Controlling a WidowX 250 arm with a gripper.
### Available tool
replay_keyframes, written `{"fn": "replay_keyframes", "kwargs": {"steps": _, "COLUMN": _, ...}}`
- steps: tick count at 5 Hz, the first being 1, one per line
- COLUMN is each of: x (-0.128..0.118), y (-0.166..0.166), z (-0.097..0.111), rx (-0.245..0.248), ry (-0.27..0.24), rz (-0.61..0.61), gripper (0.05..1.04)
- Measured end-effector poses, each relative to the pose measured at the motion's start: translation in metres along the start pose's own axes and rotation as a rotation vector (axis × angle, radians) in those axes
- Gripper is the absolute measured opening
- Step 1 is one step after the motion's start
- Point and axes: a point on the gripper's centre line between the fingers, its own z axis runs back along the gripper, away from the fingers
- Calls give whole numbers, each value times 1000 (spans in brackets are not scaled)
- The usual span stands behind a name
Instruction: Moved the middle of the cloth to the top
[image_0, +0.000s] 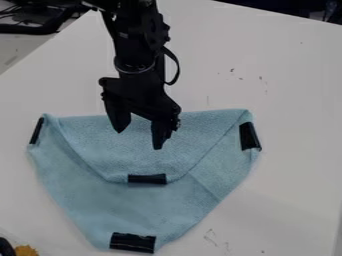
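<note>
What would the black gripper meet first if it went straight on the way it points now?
Most likely the folded flap of the blue cloth, on the far side of the black strip at the flap's edge. How high the gripper hangs is unclear.

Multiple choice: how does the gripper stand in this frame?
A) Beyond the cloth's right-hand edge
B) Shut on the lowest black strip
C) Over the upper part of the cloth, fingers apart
C: the gripper hangs over the upper part of the blue cloth, its fingers spread, above the middle black strip in the picture.
</note>
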Motion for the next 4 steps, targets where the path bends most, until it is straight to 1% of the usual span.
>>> {"fn": "replay_keyframes", "kwargs": {"steps": 1, "x": -3, "y": -2, "z": -6, "rx": -9, "ry": 23, "rz": 0, "gripper": 999}}
{"fn": "replay_keyframes", "kwargs": {"steps": 2, "x": -4, "y": -10, "z": -25, "rx": -59, "ry": 38, "rz": -1, "gripper": 999}}
{"fn": "replay_keyframes", "kwargs": {"steps": 3, "x": -5, "y": -10, "z": -37, "rx": -69, "ry": 11, "rz": 2, "gripper": 999}}
{"fn": "replay_keyframes", "kwargs": {"steps": 4, "x": -14, "y": -6, "z": -47, "rx": -84, "ry": 19, "rz": 16, "gripper": 999}}
